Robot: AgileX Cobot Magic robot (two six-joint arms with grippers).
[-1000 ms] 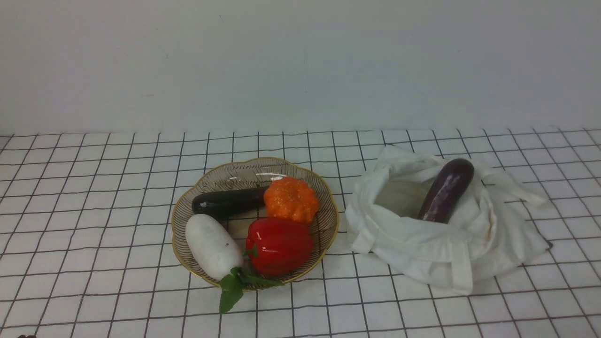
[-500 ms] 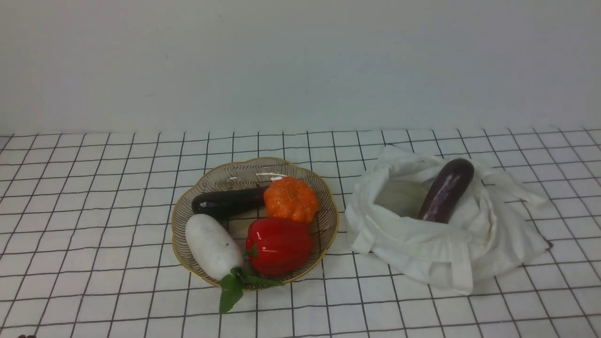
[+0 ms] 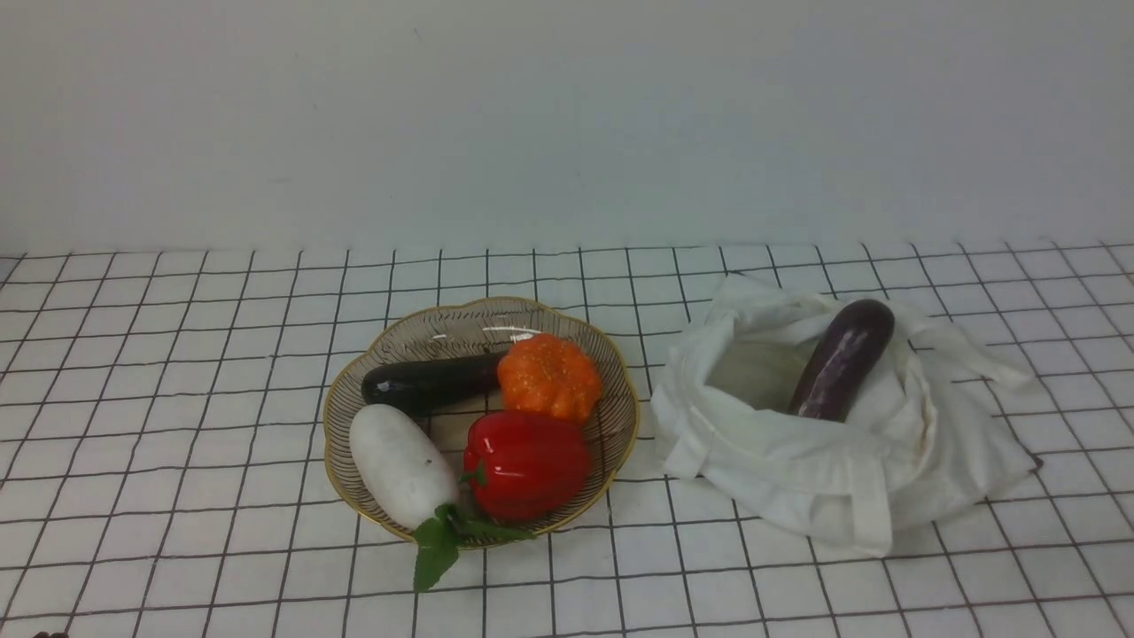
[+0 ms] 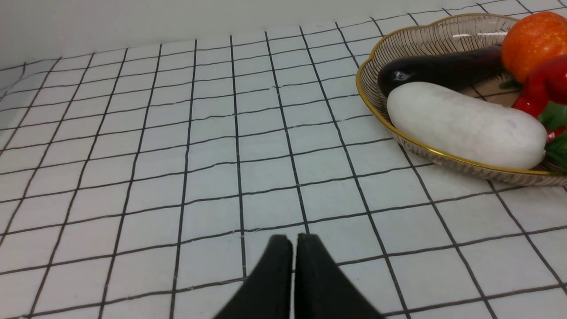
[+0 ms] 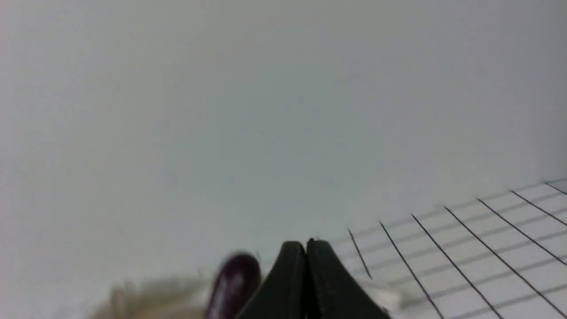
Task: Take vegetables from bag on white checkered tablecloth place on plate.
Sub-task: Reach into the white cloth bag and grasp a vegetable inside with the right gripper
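Foreground, outside the front view: left gripper [image 4: 294, 239] left of the plate [image 3: 443, 330], over the tablecloth [image 4: 212, 146], jaws pressed together on nothing; right gripper [image 5: 305, 243] right of the plate, jaws likewise together and empty. Bag [image 3: 797, 470] just right of the plate, mouth open; long purple eggplant [image 3: 842, 359] propped against its far rim. Advised: open right jaws wide, descend from above, clamp mid-body crosswise, lift clear of the folded cloth before crossing to the plate. No change in the front view since a second ago.
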